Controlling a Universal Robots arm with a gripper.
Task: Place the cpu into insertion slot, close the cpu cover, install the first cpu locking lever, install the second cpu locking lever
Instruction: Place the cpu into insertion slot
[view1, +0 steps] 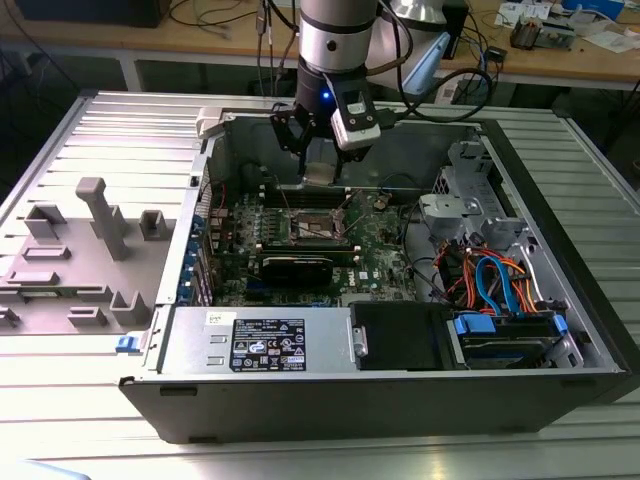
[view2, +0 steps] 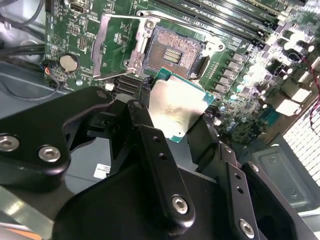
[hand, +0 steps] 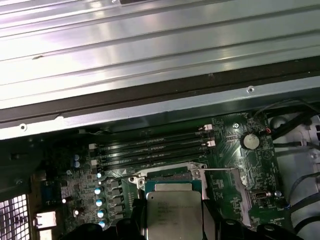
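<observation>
The cpu (view2: 177, 105) is hovering above the insertion slot (view2: 172, 54) — the pincer (view2: 176, 119) is clamping it by two edges

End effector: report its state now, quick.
End effector: closed on the cpu, which is not yet in the insertion slot.

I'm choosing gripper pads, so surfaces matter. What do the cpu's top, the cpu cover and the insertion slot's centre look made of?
The cpu, held in the gripper: silvery metal top, dull sheen with glare, green board edge. The cpu cover: thin bare sheet metal, probably steel, reflective. The insertion slot: dark matte centre, probably plastic, with gold-tinted contacts.
</observation>
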